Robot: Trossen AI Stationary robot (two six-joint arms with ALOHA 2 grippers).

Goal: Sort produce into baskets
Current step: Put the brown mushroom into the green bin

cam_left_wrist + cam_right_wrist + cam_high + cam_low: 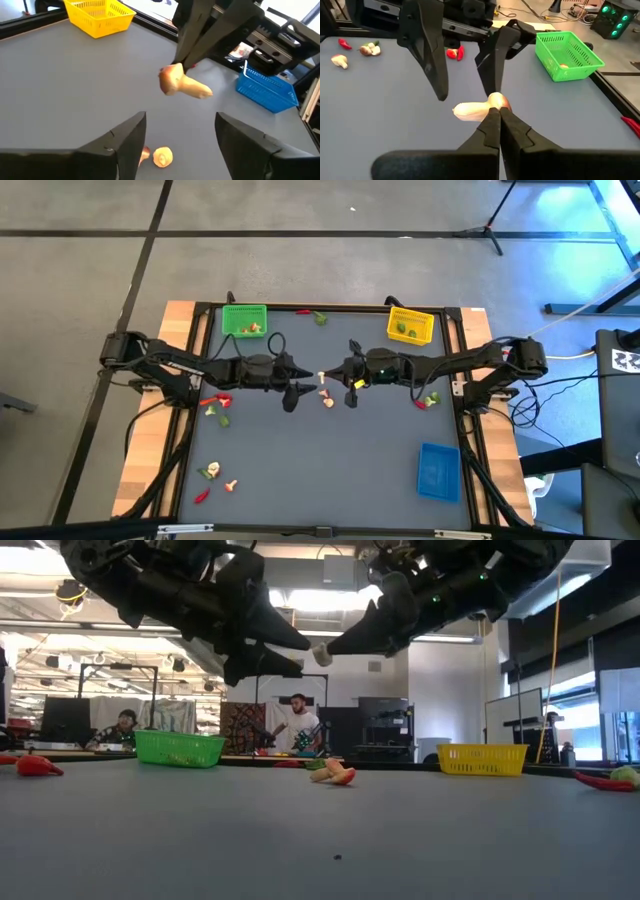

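Right gripper (496,111) jaws clamped on smooth beige mushroom (475,110); left gripper (177,132) jaws apart.

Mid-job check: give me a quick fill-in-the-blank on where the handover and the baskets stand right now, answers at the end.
1. The mushroom piece in the air over the table's middle is pinched by the ____ gripper.
2. The left gripper faces it with its fingers ____.
3. The basket nearest the left arm is the ____ one.
4. In the high view the blue basket holds ____ produce.

Missing words: right; open; green; no
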